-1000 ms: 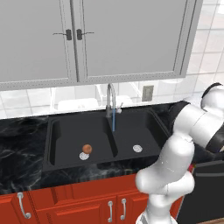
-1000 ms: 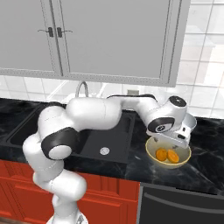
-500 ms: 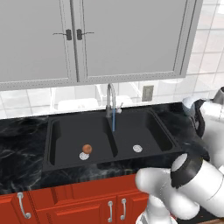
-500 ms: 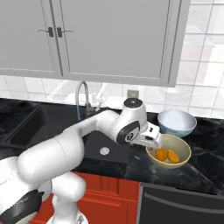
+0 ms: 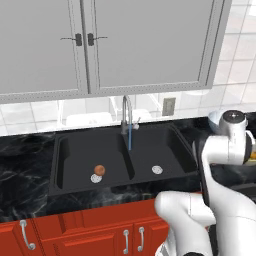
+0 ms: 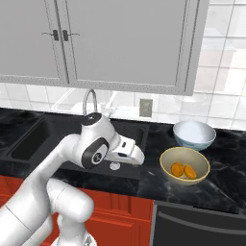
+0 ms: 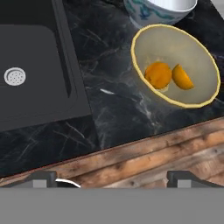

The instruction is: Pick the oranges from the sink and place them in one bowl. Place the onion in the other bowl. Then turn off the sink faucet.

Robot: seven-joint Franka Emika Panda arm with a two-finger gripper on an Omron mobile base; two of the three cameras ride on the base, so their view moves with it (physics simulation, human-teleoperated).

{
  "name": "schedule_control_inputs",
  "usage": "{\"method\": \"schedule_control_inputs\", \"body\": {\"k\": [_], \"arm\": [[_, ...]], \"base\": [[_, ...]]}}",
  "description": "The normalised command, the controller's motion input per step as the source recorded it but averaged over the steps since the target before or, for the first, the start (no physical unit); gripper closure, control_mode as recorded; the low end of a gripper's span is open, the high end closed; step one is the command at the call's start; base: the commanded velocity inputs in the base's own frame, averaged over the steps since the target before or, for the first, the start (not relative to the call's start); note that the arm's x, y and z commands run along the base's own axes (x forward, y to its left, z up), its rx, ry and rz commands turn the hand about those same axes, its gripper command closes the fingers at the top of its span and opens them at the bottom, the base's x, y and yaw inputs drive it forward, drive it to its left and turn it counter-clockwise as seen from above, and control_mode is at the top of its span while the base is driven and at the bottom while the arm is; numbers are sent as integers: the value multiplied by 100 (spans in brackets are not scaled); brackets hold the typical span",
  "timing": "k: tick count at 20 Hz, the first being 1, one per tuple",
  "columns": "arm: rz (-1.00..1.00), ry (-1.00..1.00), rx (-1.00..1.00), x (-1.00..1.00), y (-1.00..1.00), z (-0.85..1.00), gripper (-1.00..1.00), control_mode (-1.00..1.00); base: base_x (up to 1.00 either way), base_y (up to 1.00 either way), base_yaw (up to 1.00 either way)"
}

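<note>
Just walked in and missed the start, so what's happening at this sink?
A white robot arm is sorting produce. Both oranges already lie in the yellow-tan bowl, and the pale blue-white bowl beside it is empty. The onion sits in the sink's left basin, by the drain. The end effector is open, holding nothing. Water runs from the faucet.

The robot's hand was right over the yellow bowl [image 6: 185,165] before. Now the hand [image 6: 132,152] has swung away toward nine o'clock, over the sink [image 6: 126,139].
</note>
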Motion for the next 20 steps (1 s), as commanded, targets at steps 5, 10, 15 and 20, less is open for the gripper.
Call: {"method": "schedule_control_inputs", "body": {"k": [5,10,15,20], "arm": [[0,0,-1,-19,78,21,-100,-100],[0,0,0,-5,73,16,-100,-100],[0,0,0,0,74,1,-100,-100],[3,0,3,0,76,0,-100,-100]], "base": [[0,0,0],[0,0,0],[0,0,0],[0,0,0]]}}
